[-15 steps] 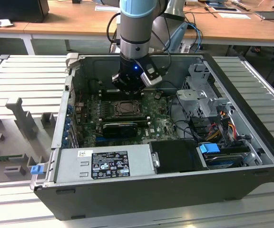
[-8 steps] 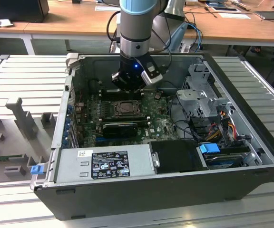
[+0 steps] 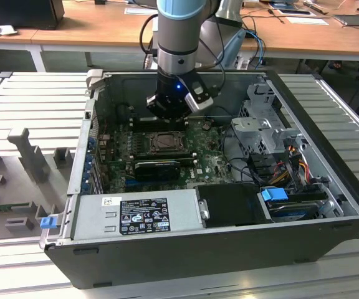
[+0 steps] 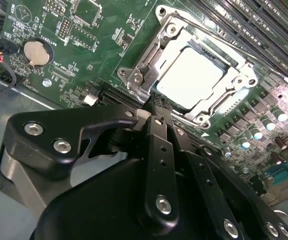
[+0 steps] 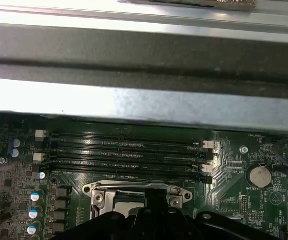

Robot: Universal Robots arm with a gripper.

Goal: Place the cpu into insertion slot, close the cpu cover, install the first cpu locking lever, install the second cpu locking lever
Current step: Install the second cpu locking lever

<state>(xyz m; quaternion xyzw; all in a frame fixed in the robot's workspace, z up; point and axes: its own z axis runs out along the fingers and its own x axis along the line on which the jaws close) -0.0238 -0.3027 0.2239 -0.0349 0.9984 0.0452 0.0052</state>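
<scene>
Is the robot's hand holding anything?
No, nothing. The hand is pinched shut with nothing between its fingers, just beside the cpu cover, which lies closed over the cpu.

Ribbed grey metal surface (image 3: 36,99) under everything; wooden desks (image 3: 98,28) ran behind, strewn with papers (image 3: 307,20) and cables (image 3: 254,37). Even lighting.

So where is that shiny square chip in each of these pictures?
Exterior view: the chip sits mid-board inside the open computer case, just below the gripper.
Second wrist view: it lies under the metal frame, just beyond the gripper's tips.
First wrist view: I cannot make it out; the gripper covers the socket's middle.
Shared landmark in both wrist views: the coin battery.
</scene>
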